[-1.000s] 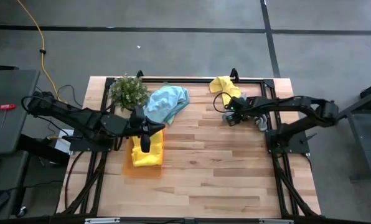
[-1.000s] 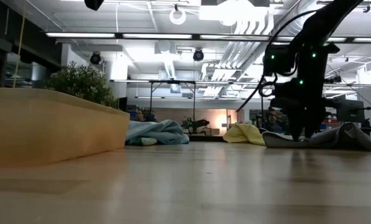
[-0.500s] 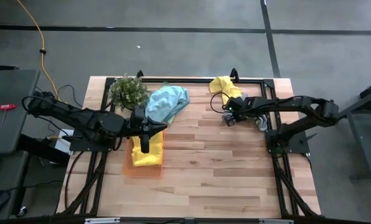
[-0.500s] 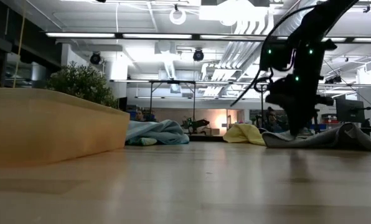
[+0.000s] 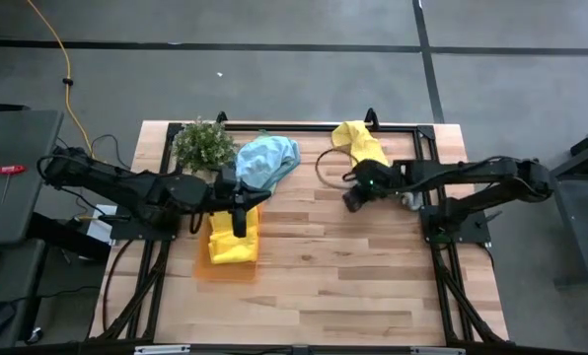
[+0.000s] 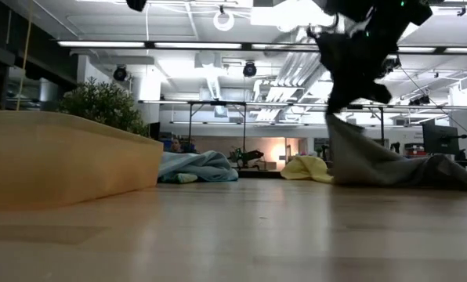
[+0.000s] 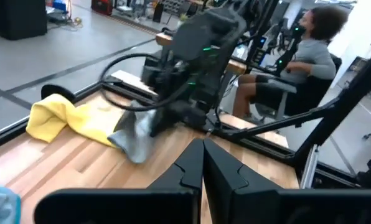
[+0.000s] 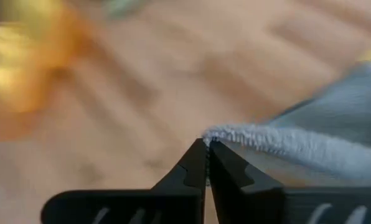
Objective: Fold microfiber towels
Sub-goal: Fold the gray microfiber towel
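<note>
— What sort of place is this?
— A robotics lab, I'd say: open industrial ceiling with strip lights and ducts, grey concrete floor, a person seated at a workstation behind the butcher-block table.

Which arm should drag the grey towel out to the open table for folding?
Right. The right gripper is already shut on the grey towel, lifting its edge; the left gripper sits shut over the yellow towel.

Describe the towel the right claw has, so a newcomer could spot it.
Look at the table's right rear corner, by the crumpled yellow towel. The grey towel lies just in front of it, one edge pinched up by the right claw. It is the only grey cloth.
</note>
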Robot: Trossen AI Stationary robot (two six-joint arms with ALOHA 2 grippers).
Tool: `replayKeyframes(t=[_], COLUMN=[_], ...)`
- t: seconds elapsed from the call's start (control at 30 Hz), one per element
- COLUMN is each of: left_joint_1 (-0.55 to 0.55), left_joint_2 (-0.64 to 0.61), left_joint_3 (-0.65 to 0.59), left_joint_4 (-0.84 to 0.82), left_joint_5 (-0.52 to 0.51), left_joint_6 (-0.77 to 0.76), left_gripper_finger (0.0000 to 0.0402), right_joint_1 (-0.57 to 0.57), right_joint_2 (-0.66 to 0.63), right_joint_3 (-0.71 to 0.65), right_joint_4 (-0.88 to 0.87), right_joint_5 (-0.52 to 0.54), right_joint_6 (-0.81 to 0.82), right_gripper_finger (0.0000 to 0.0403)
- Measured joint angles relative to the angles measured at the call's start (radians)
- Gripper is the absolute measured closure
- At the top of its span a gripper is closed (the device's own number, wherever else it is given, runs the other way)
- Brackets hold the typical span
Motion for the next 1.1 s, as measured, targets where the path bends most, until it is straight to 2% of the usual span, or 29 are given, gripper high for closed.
replayKeyframes(t=[0.17, 0.33, 0.57, 0.73, 0.83, 1.1], left_joint_1=[0.034, 0.053, 0.058, 0.056, 0.056, 0.058], left_joint_2=[0.085, 0.202, 0.360, 0.405, 0.407, 0.407], left_joint_3=[0.000, 0.000, 0.000, 0.000, 0.000, 0.000], left_joint_4=[0.020, 0.094, 0.186, 0.190, 0.190, 0.190], left_joint_5=[0.103, 0.216, 0.327, 0.375, 0.381, 0.371], left_joint_6=[-0.016, -0.017, -0.020, -0.020, -0.019, -0.009], left_gripper_finger=[0.0401, 0.0401, 0.0401, 0.0401, 0.0401, 0.0402], right_joint_1=[0.149, 0.247, 0.309, 0.308, 0.302, 0.274], right_joint_2=[0.007, 0.066, 0.207, 0.252, 0.252, 0.233], right_joint_3=[-0.002, -0.003, -0.003, -0.003, -0.003, -0.003], right_joint_4=[0.261, 0.437, 0.717, 0.739, 0.738, 0.726], right_joint_5=[-0.035, -0.004, 0.054, 0.024, -0.003, 0.001], right_joint_6=[0.069, 0.158, 0.232, 0.278, 0.274, 0.214], right_gripper_finger=[0.0402, 0.0402, 0.0402, 0.0397, 0.0367, 0.0227])
